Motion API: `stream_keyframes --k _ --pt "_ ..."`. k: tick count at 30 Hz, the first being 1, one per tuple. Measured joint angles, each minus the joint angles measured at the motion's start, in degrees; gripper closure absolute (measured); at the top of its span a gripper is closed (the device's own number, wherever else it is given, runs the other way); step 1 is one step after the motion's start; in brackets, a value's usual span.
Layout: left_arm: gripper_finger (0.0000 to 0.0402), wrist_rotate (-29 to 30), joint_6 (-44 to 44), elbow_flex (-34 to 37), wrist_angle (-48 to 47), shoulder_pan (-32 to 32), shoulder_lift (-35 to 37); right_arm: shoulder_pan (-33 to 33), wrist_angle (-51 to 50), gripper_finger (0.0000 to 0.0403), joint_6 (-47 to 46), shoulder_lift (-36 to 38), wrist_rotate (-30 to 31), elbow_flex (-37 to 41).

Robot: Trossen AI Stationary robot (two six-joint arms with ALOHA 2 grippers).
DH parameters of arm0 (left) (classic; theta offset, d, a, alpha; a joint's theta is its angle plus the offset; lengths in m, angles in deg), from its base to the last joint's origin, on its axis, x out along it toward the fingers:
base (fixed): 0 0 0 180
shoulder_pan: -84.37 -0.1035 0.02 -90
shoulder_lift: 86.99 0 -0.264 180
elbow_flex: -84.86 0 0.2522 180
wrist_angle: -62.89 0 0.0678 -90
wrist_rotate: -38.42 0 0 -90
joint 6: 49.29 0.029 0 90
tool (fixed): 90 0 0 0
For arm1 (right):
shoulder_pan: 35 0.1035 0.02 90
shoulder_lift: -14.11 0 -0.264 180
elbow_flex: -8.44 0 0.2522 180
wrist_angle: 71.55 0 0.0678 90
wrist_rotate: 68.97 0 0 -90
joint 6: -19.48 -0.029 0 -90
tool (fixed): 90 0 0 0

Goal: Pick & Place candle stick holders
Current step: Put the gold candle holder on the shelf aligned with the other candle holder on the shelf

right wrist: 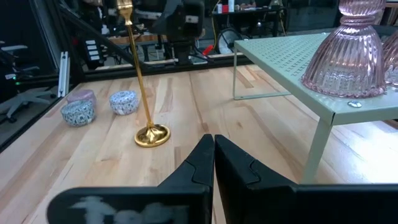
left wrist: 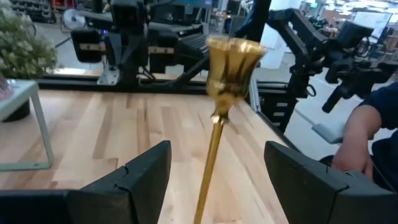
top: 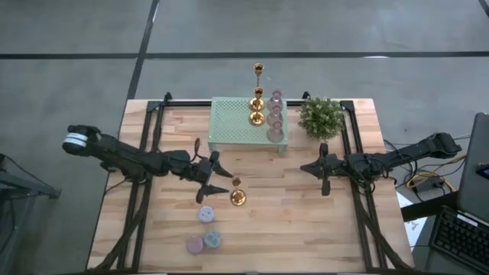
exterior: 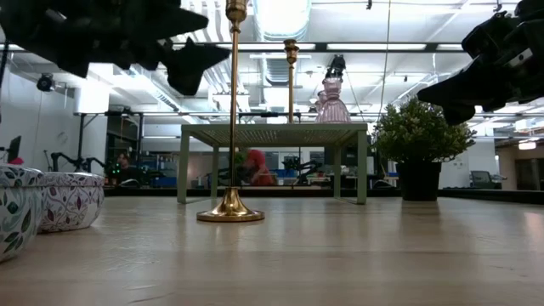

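Two squat patterned holders (exterior: 38,208) sit closest in the low view, near the desk's front edge toward its left corner, with a third pastel one beside them in the high view. Behind them, mid-desk, the tall gold holder (top: 238,192) stands upright on its round base, free of any grip. The left gripper (left wrist: 214,180) hovers with its jaws wide on either side of the thin stem, touching nothing, which reads as lining up for a grasp or just after letting go; I cannot tell which. More gold (top: 257,101) and pink glass holders (top: 275,114) stand in rows on the mint-green stand (top: 229,126) at the back edge, beside the plant (top: 322,117). The right gripper (right wrist: 213,155) waits, jaws closed and empty, toward the right edge.
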Motion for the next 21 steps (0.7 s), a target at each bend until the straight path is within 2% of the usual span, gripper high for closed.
stream_keyframes --k 10,15,21 --pt "0.014 0.2 -1.5 -4.3 5.2 0.3 -9.9 0.0 0.0 0.0394 0.0 0.0 0.0 0.0" --pt "0.0152 0.2 -1.5 -5.0 5.0 0.3 -10.5 0.0 0.0 0.0394 0.0 0.0 0.0 0.0" --pt "0.0192 0.1 -1.5 -5.0 5.1 0.3 -9.6 0.0 0.0 0.0394 0.0 0.0 0.0 0.0"
